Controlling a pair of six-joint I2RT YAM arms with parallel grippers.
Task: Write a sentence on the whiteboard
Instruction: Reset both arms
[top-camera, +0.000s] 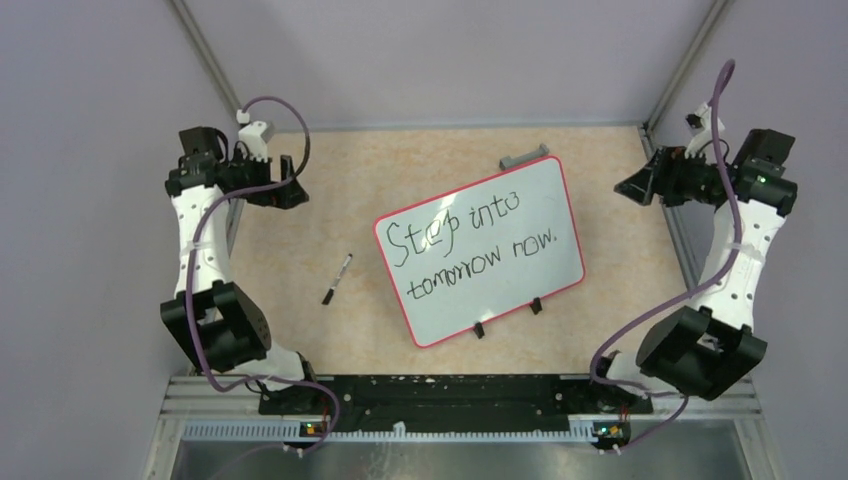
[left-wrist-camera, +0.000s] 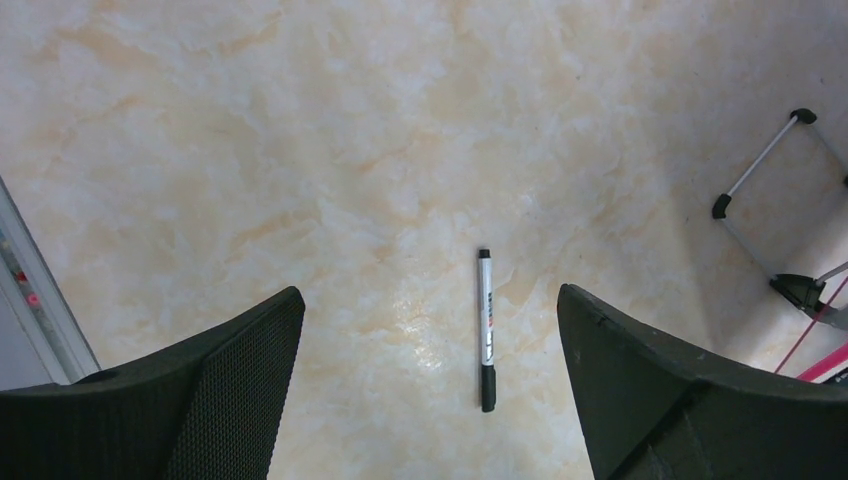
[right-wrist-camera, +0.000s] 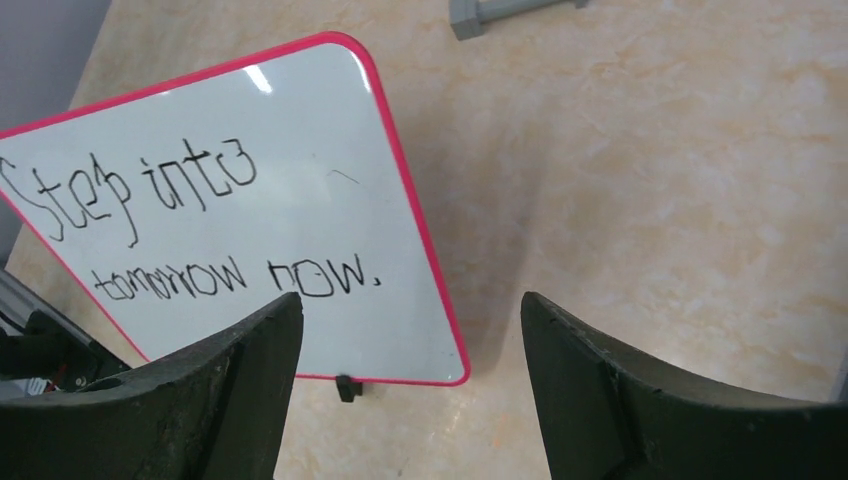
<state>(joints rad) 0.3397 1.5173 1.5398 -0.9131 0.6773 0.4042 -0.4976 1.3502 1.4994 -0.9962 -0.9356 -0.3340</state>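
Tool L (left-wrist-camera: 428, 292): wide, empty, aimed at marker (left-wrist-camera: 486, 330); L arm (top-camera: 200, 250) nearer.
Tool R (right-wrist-camera: 410, 298): wide, empty.
Marker: lay on surface (top-camera: 290, 260), axis crosswise to L jaws.
Sentence (top-camera: 480, 245): on whiteboard (top-camera: 480, 305), mid-surface, right of marker.
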